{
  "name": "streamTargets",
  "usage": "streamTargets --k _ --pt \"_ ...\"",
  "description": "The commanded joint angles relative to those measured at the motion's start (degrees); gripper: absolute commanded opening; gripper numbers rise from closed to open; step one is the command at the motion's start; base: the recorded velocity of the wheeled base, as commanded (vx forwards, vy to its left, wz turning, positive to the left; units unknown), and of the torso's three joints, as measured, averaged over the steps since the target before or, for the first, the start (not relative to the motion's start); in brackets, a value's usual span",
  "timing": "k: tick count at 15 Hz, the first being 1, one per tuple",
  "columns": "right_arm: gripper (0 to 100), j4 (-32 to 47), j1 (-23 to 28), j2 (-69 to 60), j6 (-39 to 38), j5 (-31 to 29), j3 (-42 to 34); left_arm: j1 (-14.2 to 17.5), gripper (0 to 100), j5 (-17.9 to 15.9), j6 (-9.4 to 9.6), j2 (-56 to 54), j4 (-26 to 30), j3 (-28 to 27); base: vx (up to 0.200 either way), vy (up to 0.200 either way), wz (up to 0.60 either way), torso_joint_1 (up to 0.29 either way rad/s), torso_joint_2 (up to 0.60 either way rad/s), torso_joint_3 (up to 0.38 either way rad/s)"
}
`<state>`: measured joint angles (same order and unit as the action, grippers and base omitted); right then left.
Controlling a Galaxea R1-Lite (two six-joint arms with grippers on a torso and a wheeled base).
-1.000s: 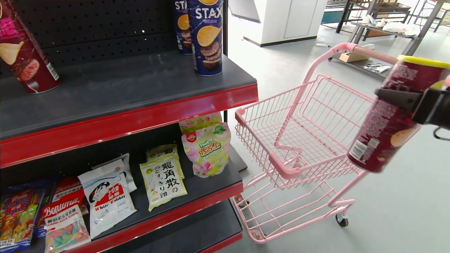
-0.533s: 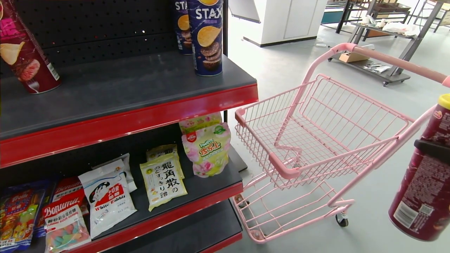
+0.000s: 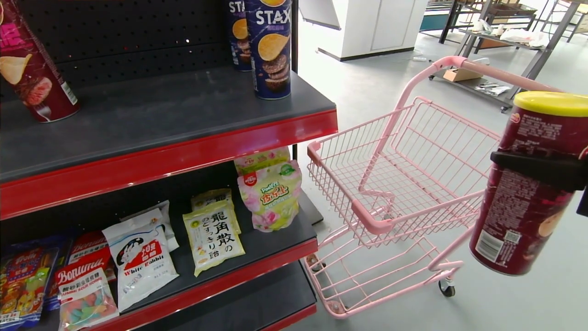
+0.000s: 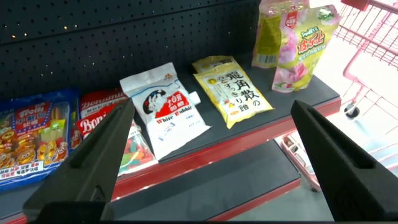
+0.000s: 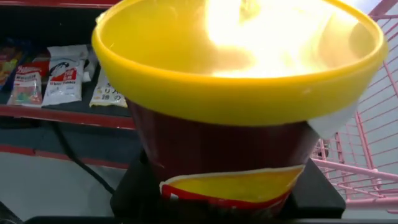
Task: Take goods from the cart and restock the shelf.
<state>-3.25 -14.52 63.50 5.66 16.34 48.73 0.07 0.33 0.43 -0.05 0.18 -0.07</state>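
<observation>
The right tool (image 3: pixel 542 171) was closed around a red chips can (image 3: pixel 519 220), with one black finger (image 3: pixel 528 168) lying across the upper part of the can, under its yellow lid (image 3: pixel 551 102). The can hung in the air almost upright, slightly tilted, at the handle side of the pink cart (image 3: pixel 372 220) and well apart from the shelf. In the right wrist view the can (image 5: pixel 236 149) stood directly in front of the camera. The left tool (image 4: pixel 214 155) was wide and held nothing, facing the lower shelf (image 4: pixel 249 140) with its snack bags (image 4: pixel 165 106). On the upper shelf (image 3: pixel 161 115) stood blue cans (image 3: pixel 271 50) and another red can (image 3: pixel 32 78).
</observation>
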Motion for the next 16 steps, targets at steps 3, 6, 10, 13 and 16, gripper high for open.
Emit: streamTargets --k 3,6,10,13,16 --pt "0 -0.1 -2.5 2.3 0.0 0.1 0.5 0.0 100 0.0 0.01 0.0 0.0 0.0 0.000 0.000 0.00 0.037 -0.17 -0.127" --pt "0 -0.1 -3.8 2.4 0.1 0.1 1.2 0.0 100 0.0 0.01 0.0 0.0 0.1 0.000 0.000 0.00 0.110 -0.44 -0.328" --pt "0 -0.2 -3.9 3.1 0.3 0.1 3.5 0.0 100 0.0 0.01 0.0 0.0 0.1 0.000 0.000 0.00 0.161 -0.52 -0.362" --pt "0 -0.2 -3.9 4.8 0.3 0.1 6.2 0.0 100 0.0 -0.08 0.0 0.0 0.0 0.000 0.000 0.00 0.188 -0.56 -0.373" --pt "0 -0.2 -4.5 6.5 0.1 0.1 8.0 0.0 100 0.0 -0.08 0.0 0.0 0.1 0.000 0.000 0.00 0.212 -0.59 -0.380"
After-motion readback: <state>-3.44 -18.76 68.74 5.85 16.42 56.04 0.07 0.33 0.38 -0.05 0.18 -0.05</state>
